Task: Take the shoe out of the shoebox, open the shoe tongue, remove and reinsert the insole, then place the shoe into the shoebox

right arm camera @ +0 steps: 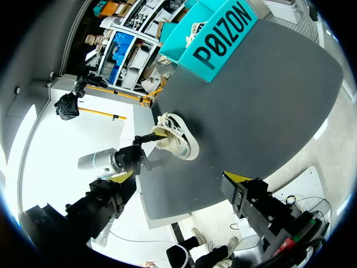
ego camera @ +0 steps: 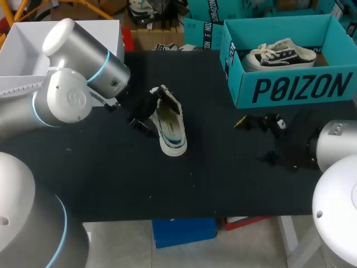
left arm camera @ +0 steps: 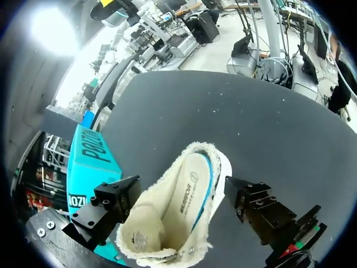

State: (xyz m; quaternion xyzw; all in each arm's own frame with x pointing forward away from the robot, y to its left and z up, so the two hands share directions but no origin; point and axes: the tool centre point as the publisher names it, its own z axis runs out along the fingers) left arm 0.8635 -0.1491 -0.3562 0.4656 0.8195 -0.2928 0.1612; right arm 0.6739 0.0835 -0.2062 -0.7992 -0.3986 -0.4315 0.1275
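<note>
The shoe [ego camera: 170, 125] lay out of the box [ego camera: 295, 89], near the middle of the table [ego camera: 111, 178], its heel toward the near edge and its toe toward the far one. Its mouth faced up, with the pale insole showing inside. The left gripper [ego camera: 146, 114] came in from the left and had the shoe at the far end. In the left wrist view the two black fingers stood one on each side of the shoe [left arm camera: 178, 206] and pressed against it, moderately far apart; the yellow tips did not show there.

Bare table ran all round the shoe: a broad strip to the near edge, more to the left, and a wide gap to the right before the right gripper [ego camera: 260, 123]. The shoe was well apart from the box.

The box sat at the far right of the table, its long printed wall facing the near edge and its right end close to the table's right edge. A sneaker [ego camera: 281, 54] lay inside it, against the left end.

The right gripper hung just in front of the box wall, between it and the near edge. In its own wrist view the right gripper [right arm camera: 177, 177] had its fingers spread wide with nothing between them — only bare table ahead, then the shoe [right arm camera: 177, 142] and, farther off, the box [right arm camera: 223, 39].
</note>
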